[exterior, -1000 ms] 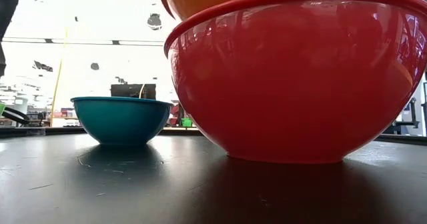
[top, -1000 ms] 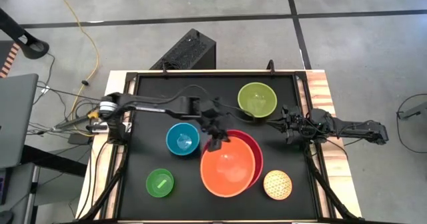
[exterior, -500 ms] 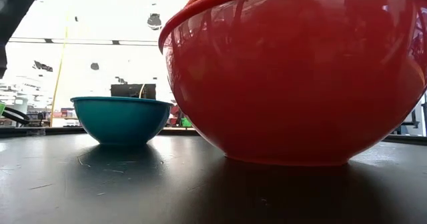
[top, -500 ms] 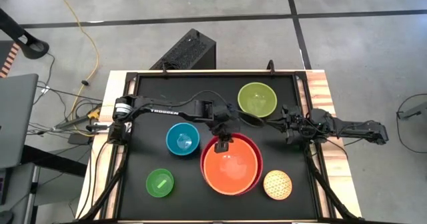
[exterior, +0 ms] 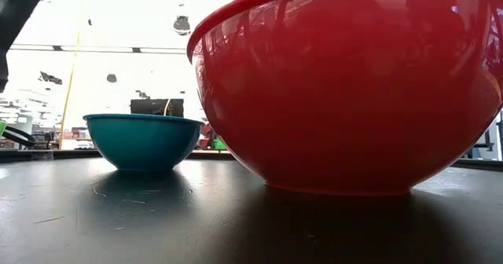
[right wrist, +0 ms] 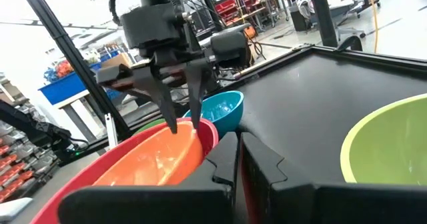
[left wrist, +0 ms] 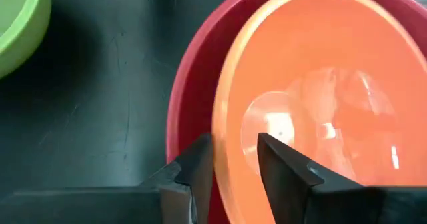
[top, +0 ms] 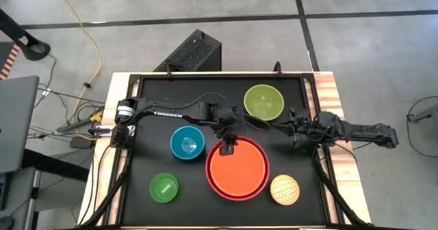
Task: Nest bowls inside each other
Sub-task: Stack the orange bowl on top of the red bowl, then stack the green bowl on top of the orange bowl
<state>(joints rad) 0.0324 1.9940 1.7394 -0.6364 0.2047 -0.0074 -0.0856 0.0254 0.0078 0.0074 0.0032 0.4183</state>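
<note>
The orange bowl (top: 237, 170) sits tilted inside the large red bowl (top: 211, 163), which stands base down on the black table top. My left gripper (left wrist: 233, 141) is open at the orange bowl's far rim (left wrist: 223, 117). One finger stands outside the rim and one inside, with a gap showing in the right wrist view. The blue bowl (top: 187, 142), the olive-green bowl (top: 264, 101), the small bright green bowl (top: 164, 187) and the tan dotted bowl (top: 285, 189) each stand alone on the table. My right gripper (right wrist: 239, 141) waits shut at the table's right edge.
The table's raised black frame (top: 219, 74) runs round the work area. The blue bowl stands just left of the red bowl (exterior: 346, 91) with a narrow strip of table between them. A dark box (top: 191, 52) and cables lie on the floor beyond the far edge.
My left gripper has come down over the red bowl's far rim. The orange bowl, which hung tilted with its near side overlapping the red bowl's rim, has sunk in and now sits still tilted inside the red bowl. It no longer rises above the red rim in the low view.
</note>
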